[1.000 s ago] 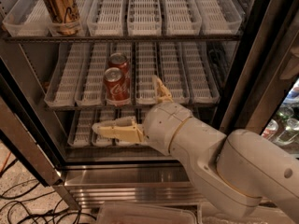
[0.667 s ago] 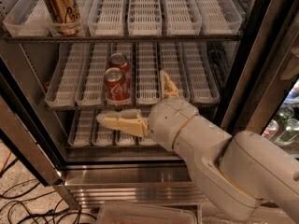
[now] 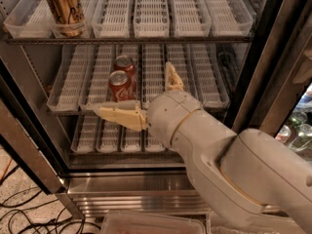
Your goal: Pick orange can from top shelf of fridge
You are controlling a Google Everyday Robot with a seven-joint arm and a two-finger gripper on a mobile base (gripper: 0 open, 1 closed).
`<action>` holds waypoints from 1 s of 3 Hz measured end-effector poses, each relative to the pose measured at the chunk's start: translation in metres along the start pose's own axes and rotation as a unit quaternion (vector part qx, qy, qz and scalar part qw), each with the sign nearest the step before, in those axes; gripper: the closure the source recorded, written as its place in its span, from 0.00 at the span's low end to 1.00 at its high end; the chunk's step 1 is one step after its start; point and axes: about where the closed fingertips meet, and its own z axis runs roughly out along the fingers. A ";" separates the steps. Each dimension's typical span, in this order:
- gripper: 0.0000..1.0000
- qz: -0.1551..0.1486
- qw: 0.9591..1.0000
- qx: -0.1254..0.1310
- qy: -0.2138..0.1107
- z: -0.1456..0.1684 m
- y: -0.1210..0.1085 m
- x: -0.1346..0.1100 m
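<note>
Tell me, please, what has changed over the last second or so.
The gripper, open and empty, rose from the bottom tier to the front edge of the middle tier, by the red cans. The orange can stayed at the left of the top shelf, untouched; the red cans did not move.

— What's underfoot?
— A pale speckled floor (image 3: 17,186) at lower left, with black cables (image 3: 27,213) looping across it and an orange cord (image 3: 6,171) at the edge.
— And to the right?
— It's dim, with glassware (image 3: 297,128) glinting. The end effector (image 3: 132,87), fingers spread wide, is at the middle tier of the fridge (image 3: 126,191).
</note>
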 end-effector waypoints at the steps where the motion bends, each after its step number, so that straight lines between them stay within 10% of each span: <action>1: 0.00 -0.011 1.000 -0.006 0.013 0.012 0.014 -0.005; 3: 0.00 -0.032 0.999 -0.020 -0.026 0.043 0.025 -0.055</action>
